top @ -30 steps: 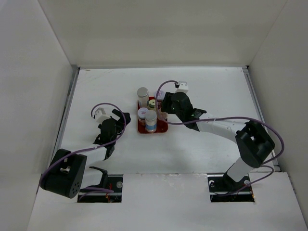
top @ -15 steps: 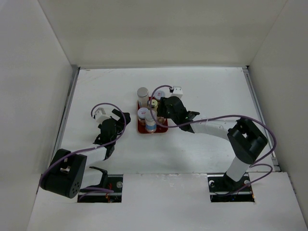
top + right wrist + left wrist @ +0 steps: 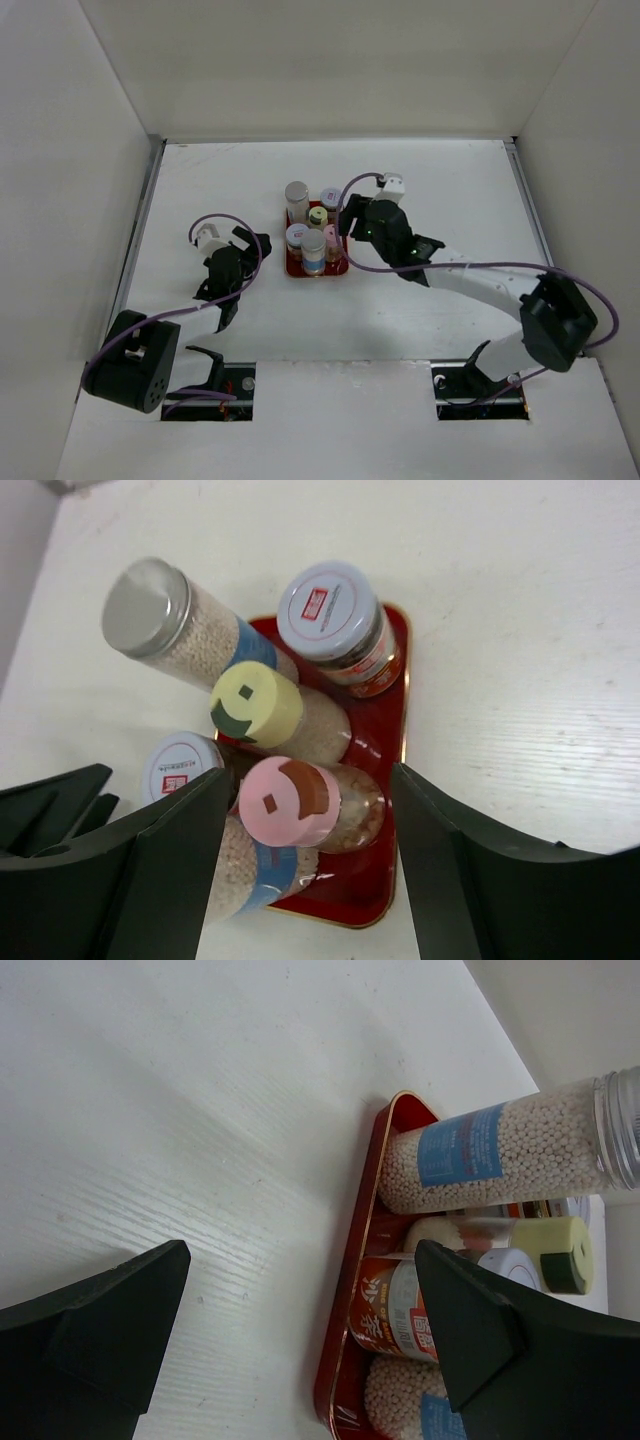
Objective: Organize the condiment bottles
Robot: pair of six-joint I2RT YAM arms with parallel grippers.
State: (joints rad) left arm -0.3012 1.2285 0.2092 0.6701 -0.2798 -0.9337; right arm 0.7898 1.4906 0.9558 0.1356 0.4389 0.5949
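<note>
Six small capped condiment bottles (image 3: pixel 313 243) and one flat red tray (image 3: pixel 386 738).

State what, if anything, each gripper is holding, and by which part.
Nothing is held. The left gripper is open over the table beside the red tray; the right gripper is open, clear of the pink-capped jar standing in that tray.

Condiment bottles (image 3: pixel 313 245) in red tray (image 3: pixel 338 268), white table (image 3: pixel 450 190)
</note>
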